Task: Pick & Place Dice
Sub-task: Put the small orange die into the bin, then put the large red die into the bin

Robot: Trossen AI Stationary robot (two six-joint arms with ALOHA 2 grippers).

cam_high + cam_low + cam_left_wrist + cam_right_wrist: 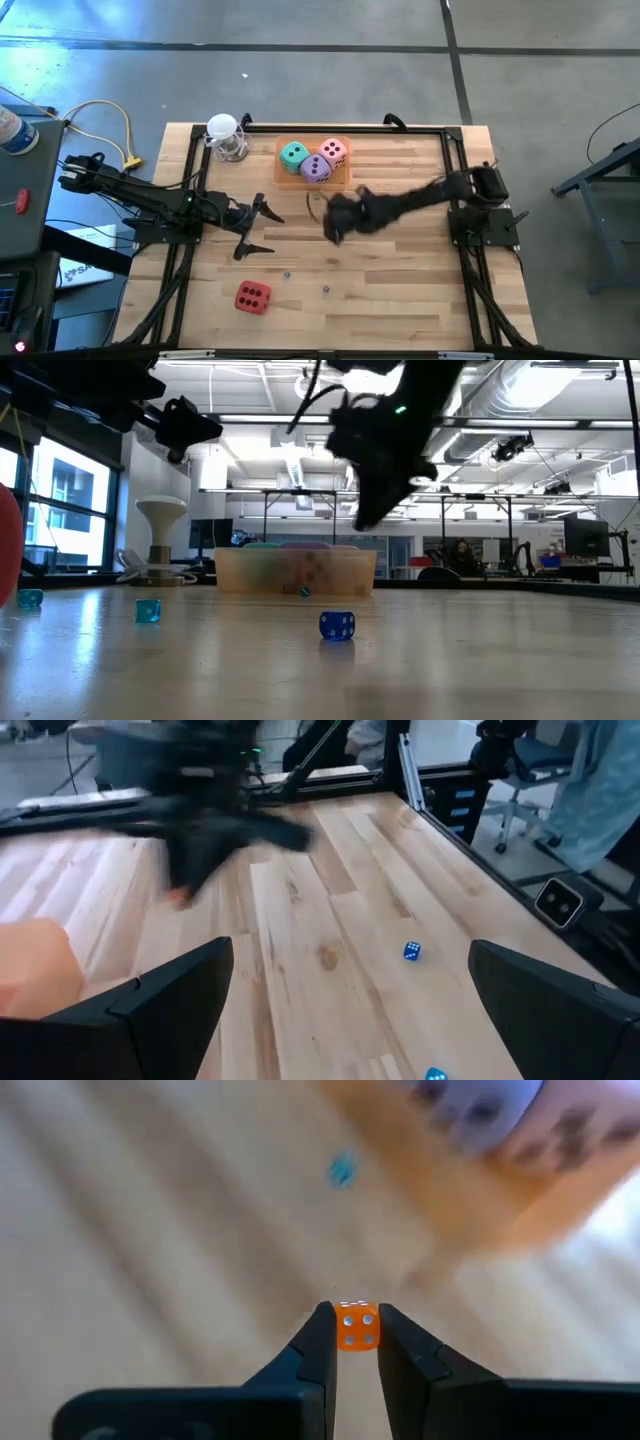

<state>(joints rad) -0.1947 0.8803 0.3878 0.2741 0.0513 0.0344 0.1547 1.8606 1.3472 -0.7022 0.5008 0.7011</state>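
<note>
An orange tray [285, 178] at the table's far middle holds a teal die [293, 155], a pink die [334, 151] and a purple die [315, 168]. A red die [252, 297] rests on the table near the front left. My right gripper [356, 1332], blurred in the high view [335, 225], hovers just in front of the tray, shut on a small orange die [356, 1325]. My left gripper [250, 225] waits open at the left, nothing between its fingers [190, 990]. My right gripper pinches the small orange die by two opposite faces [340, 1328], only at the free ends of its two fingers [320, 1345]. The fingers slant down from the table's right. The die is lifted clear of the table, a pip face toward the wrist camera.
Small blue dice lie on the wood: one mid-table [337, 625], two lighter ones at the left [148, 610]. A white-topped clear object [226, 137] stands left of the tray. Black frame rails [455, 170] run along the table's sides.
</note>
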